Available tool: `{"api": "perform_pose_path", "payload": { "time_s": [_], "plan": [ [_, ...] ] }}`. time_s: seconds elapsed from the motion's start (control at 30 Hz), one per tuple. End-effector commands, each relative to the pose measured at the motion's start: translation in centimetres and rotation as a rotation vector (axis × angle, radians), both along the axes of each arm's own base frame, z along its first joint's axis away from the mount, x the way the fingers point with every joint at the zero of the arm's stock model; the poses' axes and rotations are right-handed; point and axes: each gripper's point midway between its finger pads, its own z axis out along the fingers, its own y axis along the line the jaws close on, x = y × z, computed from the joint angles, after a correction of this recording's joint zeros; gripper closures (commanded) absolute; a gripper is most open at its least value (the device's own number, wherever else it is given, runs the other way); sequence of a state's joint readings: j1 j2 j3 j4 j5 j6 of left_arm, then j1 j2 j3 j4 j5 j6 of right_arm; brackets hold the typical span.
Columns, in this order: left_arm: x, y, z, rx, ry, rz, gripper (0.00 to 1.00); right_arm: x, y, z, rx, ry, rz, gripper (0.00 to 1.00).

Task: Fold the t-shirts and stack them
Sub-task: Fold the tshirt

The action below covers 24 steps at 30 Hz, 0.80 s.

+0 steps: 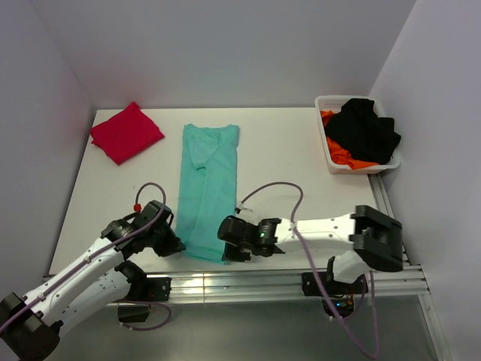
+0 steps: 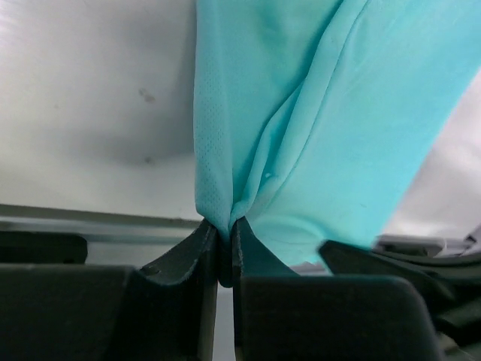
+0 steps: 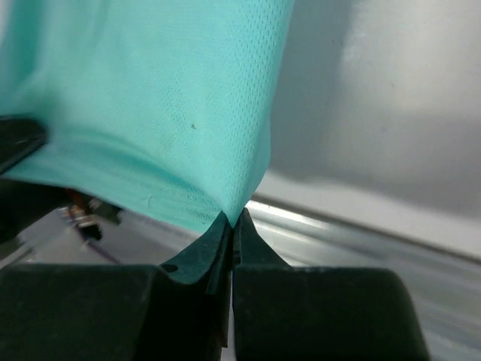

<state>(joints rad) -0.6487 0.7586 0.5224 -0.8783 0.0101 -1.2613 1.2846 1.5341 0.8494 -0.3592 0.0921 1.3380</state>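
Teal t-shirt (image 1: 207, 188): lying as a long strip down the table (image 1: 293, 162) middle.
Left gripper (image 2: 224, 226): pinching its near-left hem corner tight.
Right gripper (image 3: 233, 219): clamping the near-right corner.
Red t-shirt (image 1: 126, 132): sitting folded, far-left.

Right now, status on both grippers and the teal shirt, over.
Left gripper shut on teal shirt, near left corner. Right gripper shut on near right corner. Shirt lies in a long strip on table. Red shirt folded far left, clear of path.

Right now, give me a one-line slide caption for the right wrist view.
Right gripper shut on a hem corner of the teal-green t-shirt, with the white table beyond.
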Motion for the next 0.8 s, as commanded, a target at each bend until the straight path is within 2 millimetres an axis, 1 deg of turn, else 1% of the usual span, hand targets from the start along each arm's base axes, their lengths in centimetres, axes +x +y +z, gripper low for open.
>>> {"api": "perform_pose_path", "payload": {
  "time_s": [0.0,0.03,0.07,0.13,0.17,0.2,0.23,0.3,0.33,0.4,0.43,0.47,0.5,0.53,0.57,0.6,0.63,0.67,0.7,0.73,0.77],
  "plan": [
    [-1.6,-0.4,0.7,-0.033,0.040,-0.079,0.92,-0.1,-4.4,1.8,-0.076,-0.047,-0.040,1.00],
    [-1.8,-0.5,0.8,-0.038,0.041,-0.088,0.92,-0.2,-5.2,1.9,-0.098,-0.046,-0.044,1.00],
    [-1.8,-0.5,1.1,-0.039,0.034,-0.097,0.92,-0.1,-5.4,2.3,-0.097,-0.053,-0.042,1.00],
    [-1.8,-0.4,1.5,-0.034,0.026,-0.110,0.92,0.0,-5.6,3.4,-0.097,-0.065,-0.039,1.00],
    [-1.5,-0.6,2.2,-0.036,0.007,-0.124,0.92,0.0,-5.6,3.7,-0.097,-0.068,-0.036,1.00],
    [-1.3,-0.5,2.3,-0.021,0.010,-0.126,0.91,0.1,-5.4,4.1,-0.094,-0.074,-0.032,1.00],
    [-0.8,-0.9,3.3,-0.024,-0.012,-0.143,0.92,0.4,-5.1,4.8,-0.091,-0.086,-0.029,1.00],
    [0.0,-1.1,4.0,-0.003,-0.013,-0.150,0.92,0.9,-4.7,5.2,-0.102,-0.093,-0.025,1.00],
    [1.0,-1.7,5.7,-0.012,-0.055,-0.165,0.92,1.5,-4.4,6.1,-0.099,-0.103,-0.025,1.00],
    [2.6,-2.1,6.5,0.021,-0.072,-0.169,0.92,2.4,-4.4,6.3,-0.123,-0.110,-0.029,1.00],
    [3.2,-2.5,7.2,0.026,-0.085,-0.175,0.92,3.0,-4.0,7.2,-0.111,-0.128,-0.021,1.00],
    [4.5,-3.2,8.1,0.032,-0.105,-0.186,0.94,4.0,-4.1,7.3,-0.115,-0.130,-0.040,1.00],
    [5.1,-3.5,8.4,0.039,-0.109,-0.190,0.94,4.7,-4.1,7.7,-0.110,-0.136,-0.046,1.00],
    [6.0,-4.0,9.4,0.036,-0.136,-0.204,0.96,5.5,-3.9,8.5,-0.103,-0.152,-0.037,1.00],
    [6.4,-4.4,9.6,0.040,-0.137,-0.210,0.99,6.3,-3.9,8.9,-0.102,-0.158,-0.039,1.00],
    [7.0,-4.8,9.1,0.051,-0.122,-0.220,0.99,7.8,-4.3,8.9,-0.115,-0.159,-0.066,1.00],
    [7.7,-5.2,9.8,0.052,-0.137,-0.225,1.00,8.7,-4.1,9.9,-0.113,-0.180,-0.053,1.00],
    [8.2,-5.5,9.4,0.063,-0.123,-0.228,1.00,9.3,-4.2,9.7,-0.132,-0.177,-0.051,1.00],
    [8.6,-5.7,9.5,0.063,-0.130,-0.231,1.00,10.5,-4.6,9.9,-0.138,-0.176,-0.071,1.00],
    [9.2,-6.0,10.0,0.062,-0.144,-0.235,1.00,11.2,-4.5,10.5,-0.141,-0.189,-0.060,1.00],
    [9.7,-5.9,9.8,0.070,-0.137,-0.230,1.00,11.8,-4.5,10.3,-0.152,-0.185,-0.061,1.00]
  ]
}}
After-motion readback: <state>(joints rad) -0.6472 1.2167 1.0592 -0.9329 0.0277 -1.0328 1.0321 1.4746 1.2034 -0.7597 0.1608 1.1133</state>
